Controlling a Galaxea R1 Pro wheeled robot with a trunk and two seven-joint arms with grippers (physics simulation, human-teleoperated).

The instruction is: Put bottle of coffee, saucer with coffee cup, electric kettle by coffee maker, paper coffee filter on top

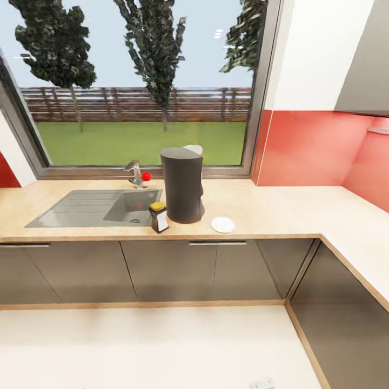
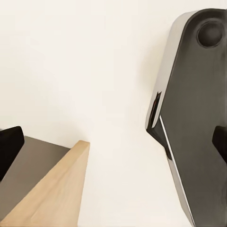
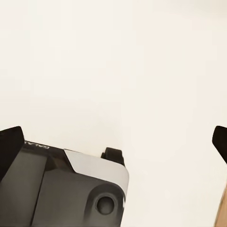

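The dark grey coffee maker stands on the kitchen countertop, just right of the sink. A white paper coffee filter peeks over its top. The bottle of coffee, dark with a yellow lid, stands at its front left, close to the counter edge. The white saucer lies at its front right with nothing on it. The coffee cup and electric kettle are out of view. My left gripper and right gripper hang open over pale floor, far from the counter, fingertips wide apart and nothing between them.
A steel sink with a tap is set into the counter under a big window. The counter turns a corner at the right. A thin grey bar on the red wall may be a shelf. Parts of my base lie below both grippers.
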